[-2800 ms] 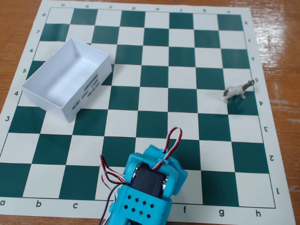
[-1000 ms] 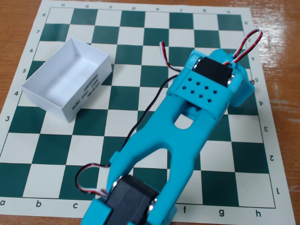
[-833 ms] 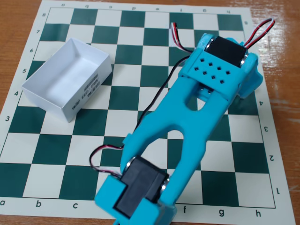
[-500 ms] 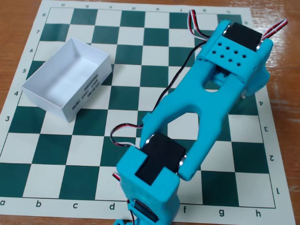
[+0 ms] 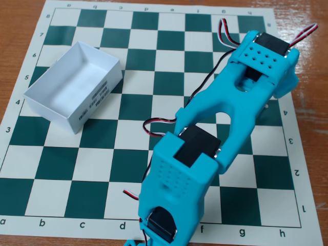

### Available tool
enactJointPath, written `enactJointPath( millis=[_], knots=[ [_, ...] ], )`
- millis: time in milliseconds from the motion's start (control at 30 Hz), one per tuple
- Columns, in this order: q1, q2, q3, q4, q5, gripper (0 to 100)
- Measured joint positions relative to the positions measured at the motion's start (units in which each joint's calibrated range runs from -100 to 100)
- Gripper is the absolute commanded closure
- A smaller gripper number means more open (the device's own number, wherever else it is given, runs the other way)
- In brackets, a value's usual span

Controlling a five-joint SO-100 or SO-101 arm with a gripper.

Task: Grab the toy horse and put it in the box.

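Note:
The box is a shallow, lidless white cardboard box with small black print on its near side wall. It lies empty on the left of the chessboard, around rows 4 to 6. The cyan arm reaches from the upper right down to the bottom edge of the fixed view. Only the top of the gripper shows at the upper right, near columns g and h. Its fingers are hidden beneath the arm. The toy horse is not visible; it is hidden or out of view.
The green-and-white chessboard mat lies on a brown wooden table. The arm's base stands at the bottom edge. Red, white and black cables loop beside the arm's middle.

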Motion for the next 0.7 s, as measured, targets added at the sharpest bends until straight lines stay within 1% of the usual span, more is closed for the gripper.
enactJointPath(
  millis=[233,700],
  knots=[
    [0.0,5.9,0.0,-0.9,-1.2,84],
    [-1.6,14.6,-2.2,-6.0,-2.0,84]
  ],
)
